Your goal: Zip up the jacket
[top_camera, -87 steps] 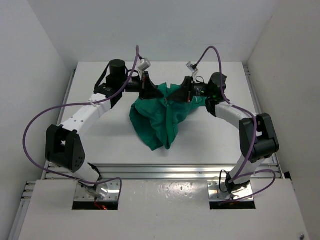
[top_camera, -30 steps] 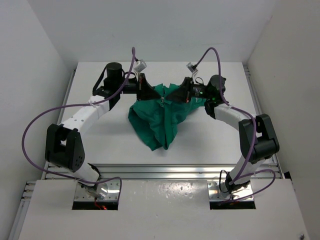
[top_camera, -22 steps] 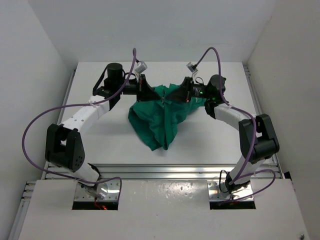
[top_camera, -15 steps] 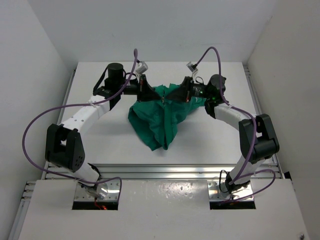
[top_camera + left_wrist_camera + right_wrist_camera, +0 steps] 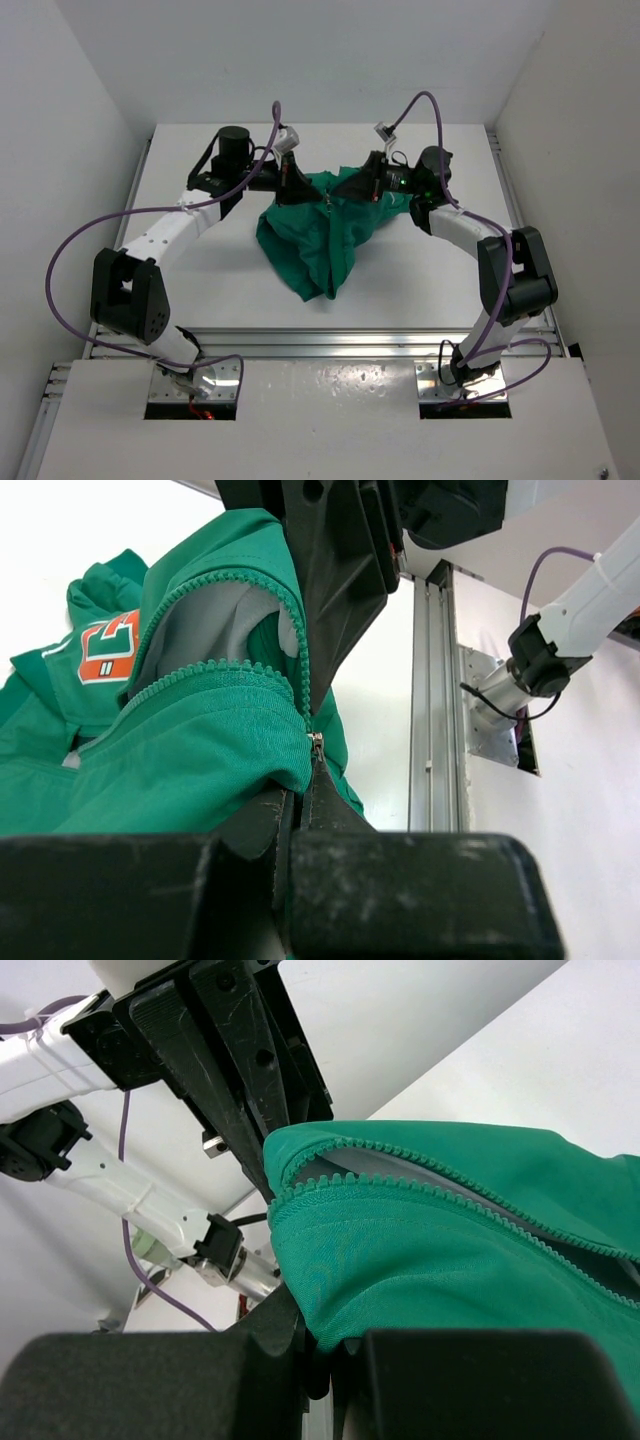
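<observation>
The jacket (image 5: 318, 240) is held up over the counter (image 5: 440, 270) — left fingers closed at the zipper pull, the edge by the zipper pinched tight in the right fingers (image 5: 278, 1328); its orange letter (image 5: 105, 652) is glimpsed sideways, barely readable.

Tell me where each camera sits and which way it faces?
Top: fixed above and behind the bases, looking down at the table; left arm and right arm show whole, the jacket between them.
Left wrist: on the left arm, looking past its own left gripper, at the bottom edge, across the jacket.
Right wrist: on the right arm, looking the opposite way past its own right gripper, also at the bottom.
Shared: both wrist views show the jacket and the other gripper opposite.
</observation>
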You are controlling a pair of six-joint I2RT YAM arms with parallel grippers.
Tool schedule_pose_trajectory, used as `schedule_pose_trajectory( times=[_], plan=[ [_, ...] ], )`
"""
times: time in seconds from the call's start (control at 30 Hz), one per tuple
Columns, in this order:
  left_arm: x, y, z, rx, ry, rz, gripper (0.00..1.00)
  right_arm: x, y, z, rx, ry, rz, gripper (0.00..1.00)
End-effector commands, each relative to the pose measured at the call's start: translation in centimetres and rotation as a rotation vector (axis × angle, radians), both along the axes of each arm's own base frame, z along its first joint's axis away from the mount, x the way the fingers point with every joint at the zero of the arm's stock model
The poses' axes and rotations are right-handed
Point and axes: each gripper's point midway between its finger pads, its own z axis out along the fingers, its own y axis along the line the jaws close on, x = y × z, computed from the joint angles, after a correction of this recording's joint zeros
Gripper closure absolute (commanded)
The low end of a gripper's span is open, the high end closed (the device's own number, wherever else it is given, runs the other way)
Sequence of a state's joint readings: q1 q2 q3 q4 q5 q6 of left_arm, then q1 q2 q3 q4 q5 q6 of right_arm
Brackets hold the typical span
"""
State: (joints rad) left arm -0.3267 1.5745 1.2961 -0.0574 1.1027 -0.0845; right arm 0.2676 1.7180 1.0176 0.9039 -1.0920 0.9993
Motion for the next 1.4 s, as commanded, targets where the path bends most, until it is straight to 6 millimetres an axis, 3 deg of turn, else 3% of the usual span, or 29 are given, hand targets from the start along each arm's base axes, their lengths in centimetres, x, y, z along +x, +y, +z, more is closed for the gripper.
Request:
schedule_pose_trajectory(
  times=[0.0, 0.27, 0.53, 1.0, 1.2, 1.33, 1.37],
  plan=[
    [-1.9, 0.0, -0.6, 0.019, 0.023, -0.065, 1.0, 3.1, -1.4, 5.2, 0.072, -0.165, -0.123, 1.0],
    [-1.4, 0.0, -0.8, 0.031, 0.017, -0.047, 1.0, 1.6, -1.0, 5.5, 0.078, -0.176, -0.07, 1.0],
    [-1.1, -0.7, 1.1, -0.026, 0.036, -0.081, 1.0, -1.1, -0.1, 3.9, 0.067, -0.15, 0.0, 1.0],
    [-0.9, -1.2, 1.0, -0.043, 0.127, -0.112, 0.93, -0.7, 0.0, 4.1, 0.069, -0.166, -0.005, 1.0],
    [-0.5, -1.3, 0.6, -0.038, 0.135, -0.101, 0.81, -0.6, 0.0, 4.1, 0.068, -0.163, -0.01, 1.0],
    [-0.4, -1.3, 0.5, -0.035, 0.134, -0.093, 0.81, -0.7, -0.1, 4.4, 0.071, -0.172, -0.012, 1.0],
    [-0.2, -1.3, 0.5, -0.033, 0.132, -0.084, 0.87, -0.6, -0.1, 4.2, 0.068, -0.166, -0.009, 1.0]
  ],
)
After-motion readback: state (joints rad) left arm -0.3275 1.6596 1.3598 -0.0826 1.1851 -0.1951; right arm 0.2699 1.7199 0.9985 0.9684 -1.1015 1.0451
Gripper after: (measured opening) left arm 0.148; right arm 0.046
